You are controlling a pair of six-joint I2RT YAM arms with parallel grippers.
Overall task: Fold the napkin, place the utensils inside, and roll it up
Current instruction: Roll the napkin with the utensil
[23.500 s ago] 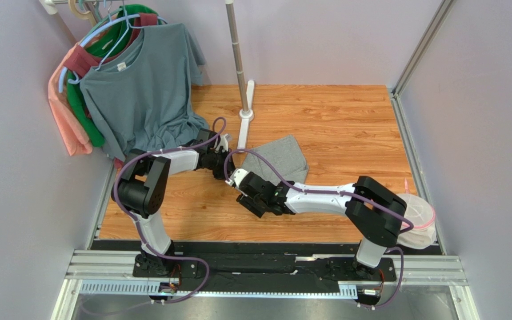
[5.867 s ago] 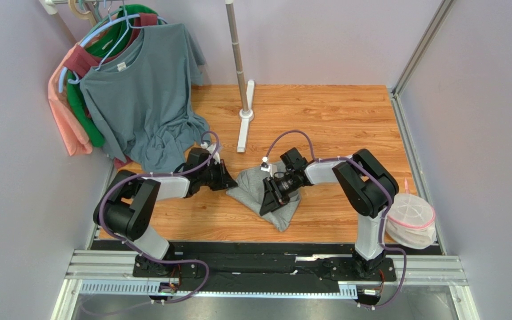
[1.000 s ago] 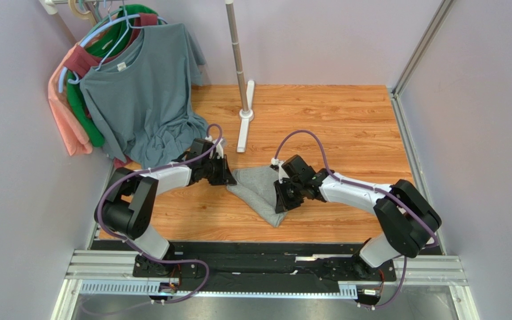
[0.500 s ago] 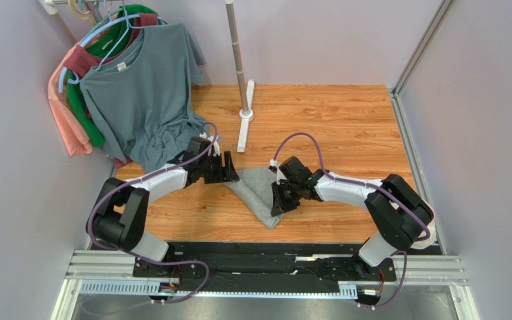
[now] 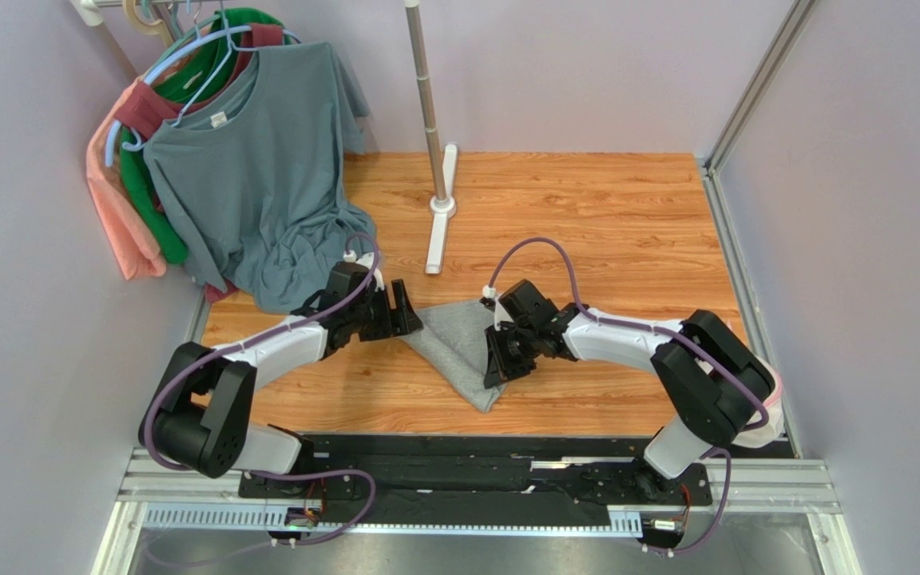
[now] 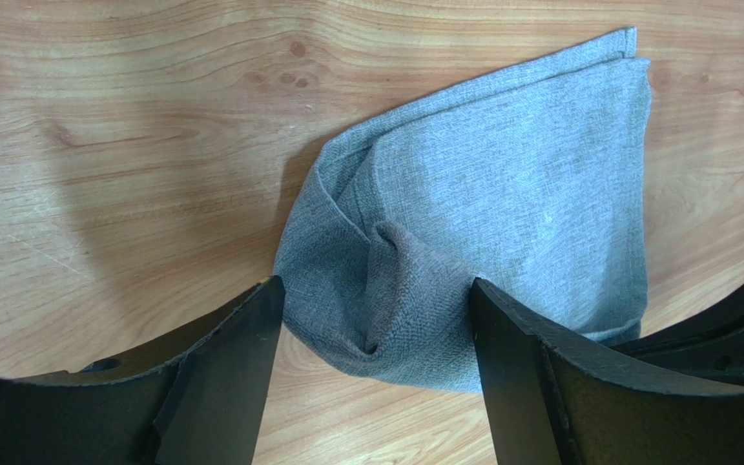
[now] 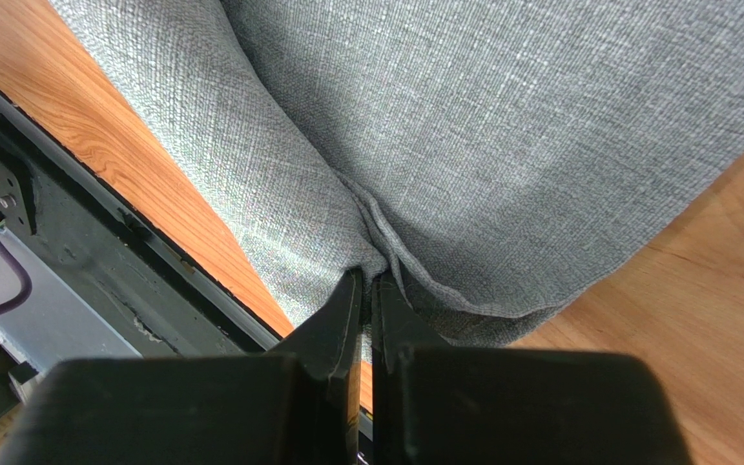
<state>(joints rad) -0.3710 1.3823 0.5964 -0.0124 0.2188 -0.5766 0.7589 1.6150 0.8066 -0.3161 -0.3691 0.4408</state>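
- Presently found the right gripper pinched tight on a raised ridge of the napkin, at the part nearest the arm bases.
- Found the left gripper with jaws spread wide, gripping nothing, straddling a puckered corner of the cloth with no contact visible.
- Located the napkin on the wooden table, between the two grippers, folded into a rough triangle with a loose bunched pleat at the left-hand end.
- Could not find the fork in any view; cannot say whether hidden or simply absent.
- Judged first risk: dragging the whole cloth by the single right-hand pinch, with no hold at the far end, likely skewing or undoing the fold.
- Judged second risk: lifting an unknown number of layers; cannot tell from the wrist view how many caught in the pinch, so expect a possible collapse of the fold.
- Judged third risk: shutting the left jaws onto the pucker, locking the wrinkle in and giving an uneven roll later.
- Judged fourth risk: pulling the napkin's near tip over the table edge onto the black rail, already close by.
- Noted the blue-grey T-shirt hanging just behind the left arm; possible snag on any backward move.
- Read no brand, label or writing on cloth, grippers or table.
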